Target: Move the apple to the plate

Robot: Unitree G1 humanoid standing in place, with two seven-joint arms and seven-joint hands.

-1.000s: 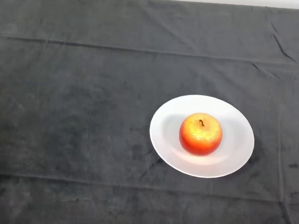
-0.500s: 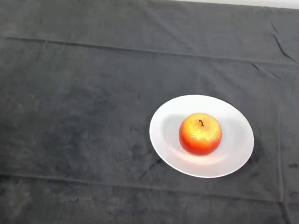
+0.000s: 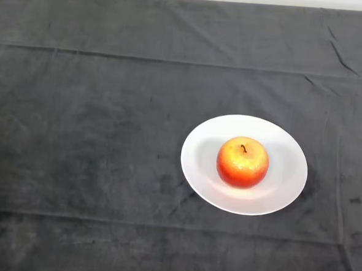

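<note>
obstacles: plate (image 3: 289, 179) with apple (image 3: 242, 162), right of centre | free: cloth (image 3: 88, 142) all around

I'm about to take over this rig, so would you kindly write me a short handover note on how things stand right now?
Robot hand: not visible in the head view, so its state is not reported.
Apple: sits upright, stem up, near the middle of the white plate.
Plate: rests on the dark cloth, right of the view's centre.
Done: the apple is on the plate and nothing holds it.
Left: nothing that shows, as far as placement goes; just confirm the arm is parked clear.
</note>
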